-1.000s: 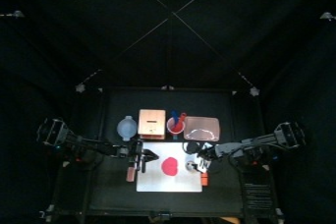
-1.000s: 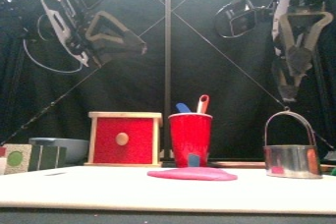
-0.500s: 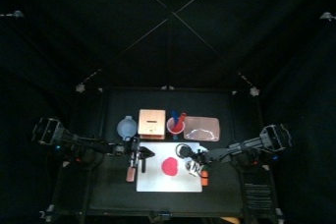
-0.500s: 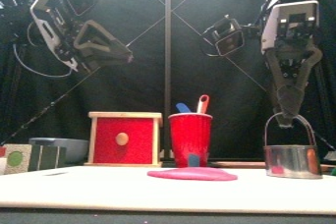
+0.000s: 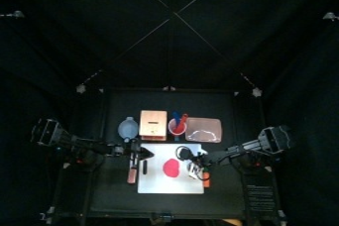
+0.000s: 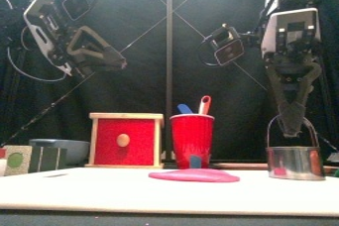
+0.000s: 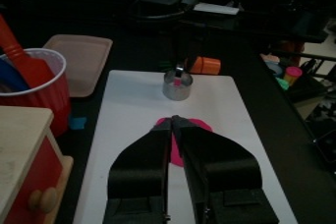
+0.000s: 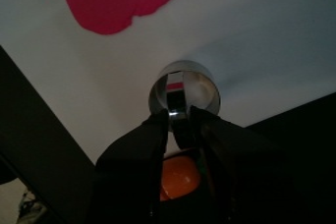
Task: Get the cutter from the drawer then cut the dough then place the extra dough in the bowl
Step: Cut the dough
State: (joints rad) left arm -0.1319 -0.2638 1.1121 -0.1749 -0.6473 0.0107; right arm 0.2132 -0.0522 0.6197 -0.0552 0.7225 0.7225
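black table (image 5: 113,196), white board (image 5: 157,183). cutter (image 6: 294,161) stands on board's right side, apart from dough (image 6: 193,175). right gripper (image 6: 291,123) clamped on wire handle (image 8: 175,90); likely light, rigid metal, handle top best hold. left gripper (image 7: 175,141) closed, empty.

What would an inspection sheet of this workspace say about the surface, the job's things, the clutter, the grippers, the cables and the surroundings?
surface: black table with a white board; the dough lies flat on the board.
job's things: cutter upright on the board, right of the dough and apart from it; box with its drawer shut; bowl left of the box.
clutter: cup, tray, orange toy past the board's right edge.
grippers: right gripper at the cutter's wire handle; left gripper high at the left, shut, empty.
cables: loops by the left arm.
surroundings: curtains; no person seen.
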